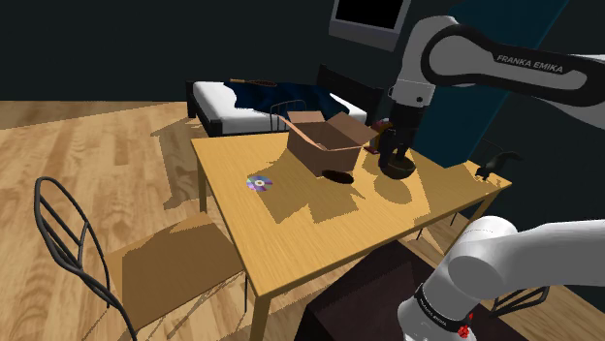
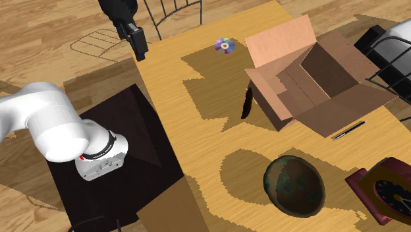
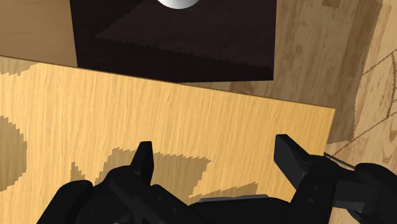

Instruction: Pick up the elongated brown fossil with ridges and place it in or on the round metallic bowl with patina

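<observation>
The fossil [image 1: 339, 175] [image 2: 247, 102] is a dark, slim, elongated piece lying on the wooden table [image 1: 291, 232] right beside the open cardboard box [image 1: 328, 143] [image 2: 316, 79]. The round, dark greenish bowl [image 2: 294, 184] [image 1: 403, 172] stands upright on the table a short way from the fossil, with nothing in it. My gripper [image 3: 216, 156] [image 1: 392, 153] [image 2: 137, 38] hangs open above the table, well clear of the fossil, with nothing between its fingers. In the shoulder view it overlaps the bowl. The wrist view looks down at bare tabletop and the table's edge.
A shiny disc [image 2: 224, 45] [image 1: 259, 183] lies on the table past the box. A pen [image 2: 348, 130] and a dark red clock [image 2: 388, 194] lie near the bowl. The dark stand [image 3: 172, 38] [image 2: 112, 158] abuts the table. A wire chair [image 1: 68, 242] stands on the floor.
</observation>
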Controlling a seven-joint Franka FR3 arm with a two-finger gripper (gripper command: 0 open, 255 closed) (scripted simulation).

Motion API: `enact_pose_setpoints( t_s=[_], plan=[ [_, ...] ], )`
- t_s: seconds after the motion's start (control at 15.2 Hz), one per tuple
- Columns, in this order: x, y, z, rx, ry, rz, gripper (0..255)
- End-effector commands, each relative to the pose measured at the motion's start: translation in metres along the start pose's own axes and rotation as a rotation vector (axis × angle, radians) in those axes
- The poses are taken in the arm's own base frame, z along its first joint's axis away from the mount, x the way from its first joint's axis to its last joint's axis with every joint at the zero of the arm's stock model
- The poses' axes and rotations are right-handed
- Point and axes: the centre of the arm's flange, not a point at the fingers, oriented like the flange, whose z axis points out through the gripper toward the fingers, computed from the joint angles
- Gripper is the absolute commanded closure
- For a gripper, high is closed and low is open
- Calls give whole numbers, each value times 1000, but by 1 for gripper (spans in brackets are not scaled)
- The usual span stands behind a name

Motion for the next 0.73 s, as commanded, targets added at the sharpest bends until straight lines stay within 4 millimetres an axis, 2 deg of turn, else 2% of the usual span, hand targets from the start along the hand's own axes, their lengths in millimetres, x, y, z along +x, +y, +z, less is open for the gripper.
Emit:
enact_pose_setpoints(
  t_s=[0.0,0.66],
  plan=[
    [0,0,0,0,0,0,0],
    [66,76,73,-43,39,-155,0]
  ],
)
